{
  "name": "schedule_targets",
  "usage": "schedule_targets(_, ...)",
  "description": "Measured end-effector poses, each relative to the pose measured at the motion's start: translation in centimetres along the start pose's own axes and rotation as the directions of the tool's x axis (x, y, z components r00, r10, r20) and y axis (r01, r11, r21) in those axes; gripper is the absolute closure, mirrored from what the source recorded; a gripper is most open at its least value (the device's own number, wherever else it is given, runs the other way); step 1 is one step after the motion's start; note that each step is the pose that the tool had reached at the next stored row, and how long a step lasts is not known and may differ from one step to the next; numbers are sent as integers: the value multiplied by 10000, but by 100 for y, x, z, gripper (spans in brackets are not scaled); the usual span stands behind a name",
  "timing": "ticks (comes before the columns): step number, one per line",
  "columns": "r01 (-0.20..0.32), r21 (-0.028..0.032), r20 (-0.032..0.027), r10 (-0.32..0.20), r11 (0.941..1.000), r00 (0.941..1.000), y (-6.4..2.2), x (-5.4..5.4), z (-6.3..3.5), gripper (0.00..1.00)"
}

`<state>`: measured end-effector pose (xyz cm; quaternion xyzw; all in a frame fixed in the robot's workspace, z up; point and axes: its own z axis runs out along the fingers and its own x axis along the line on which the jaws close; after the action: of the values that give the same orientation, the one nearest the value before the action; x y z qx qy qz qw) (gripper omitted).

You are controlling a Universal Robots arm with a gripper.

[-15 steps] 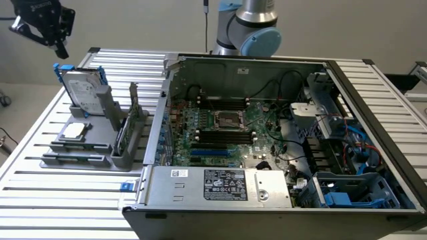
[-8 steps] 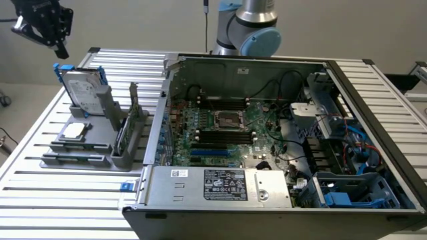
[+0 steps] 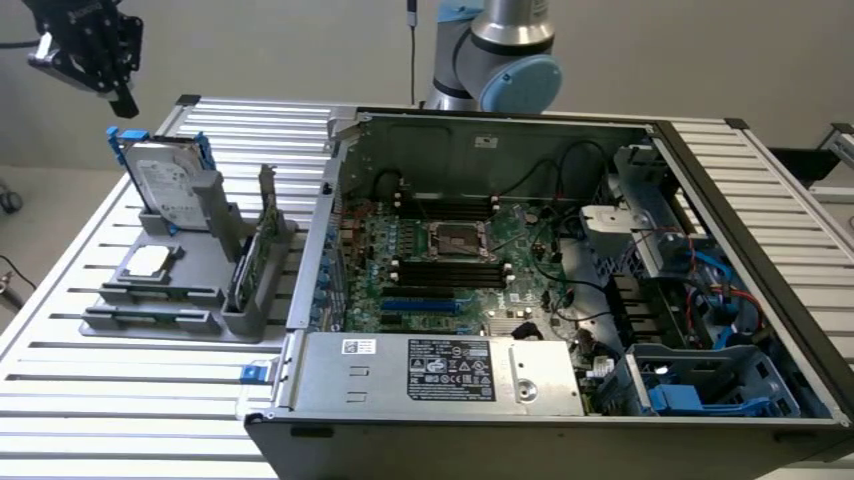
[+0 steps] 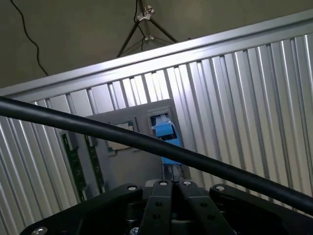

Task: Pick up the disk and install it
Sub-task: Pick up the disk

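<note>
A: What is shown around the disk (image 3: 167, 182)?
B: It is stood upright in a grey rack (image 3: 180, 318) on the bench (image 3: 120, 400), beside an open computer case (image 3: 507, 140).
A: And the gripper (image 4: 171, 185)?
B: It is held just above the disk, fingers pressed together, nothing grasped. A black cable (image 4: 98, 128) is strung across the wrist view.

The exterior view looks down at a slant from high up over the whole worktop (image 3: 80, 400), with the open computer case (image 3: 494, 145) closest to it. The wrist view sits just behind the gripper (image 4: 173, 185) and faces down past it from well above. Both views take in the grey holder (image 3: 174, 300) below the gripper and the ribbed worktop around it.
</note>
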<state>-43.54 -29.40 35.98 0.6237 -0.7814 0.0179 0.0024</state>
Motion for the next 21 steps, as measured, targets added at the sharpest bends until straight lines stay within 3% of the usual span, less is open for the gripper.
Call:
schedule_targets(7,683,17,16,-683,9977,9977,36,-11,29,89)
schedule_targets(16,1489,30,34,-1490,9888,9888,69,-34,51,89)
schedule_targets(18,1592,-14,32,-1592,9872,9872,75,-53,49,89)
schedule_targets(20,1668,-123,27,-1668,9859,9860,80,-75,46,89)
schedule_targets(21,1702,-148,24,-1702,9853,9854,81,-82,46,89)
